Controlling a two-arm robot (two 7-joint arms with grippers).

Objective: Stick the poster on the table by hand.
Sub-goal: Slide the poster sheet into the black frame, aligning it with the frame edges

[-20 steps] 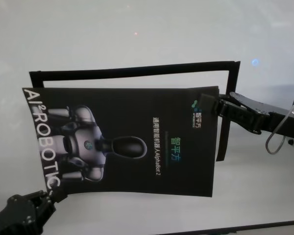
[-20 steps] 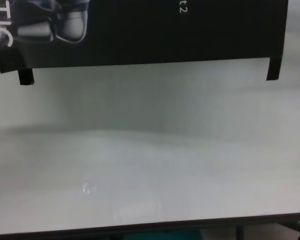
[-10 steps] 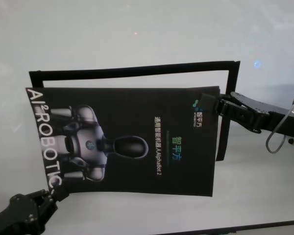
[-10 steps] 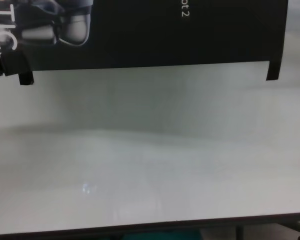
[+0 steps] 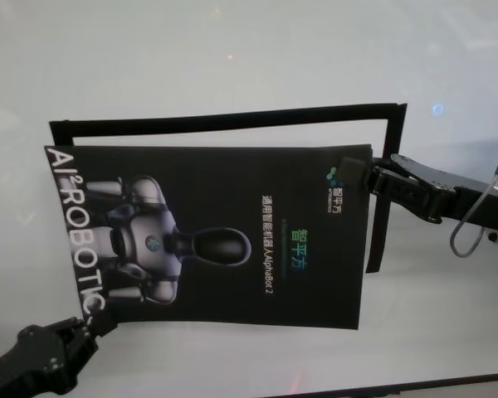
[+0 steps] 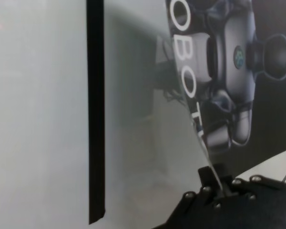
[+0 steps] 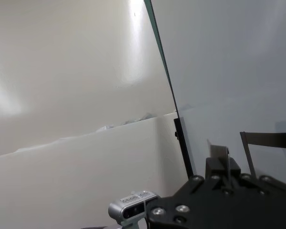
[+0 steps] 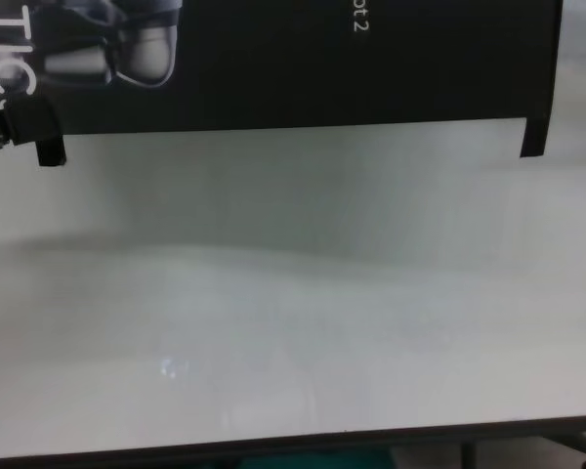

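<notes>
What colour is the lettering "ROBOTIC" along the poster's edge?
White, on the black poster; it shows best in the head view.

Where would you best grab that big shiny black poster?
By two opposite corners, from the sides. The large glossy black poster is thin and limp, so the left gripper pinches its near-left corner and the right gripper its far-right corner, keeping it spread.

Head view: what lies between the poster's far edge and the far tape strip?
Only bare table shows between the poster and the far tape strip.
</notes>
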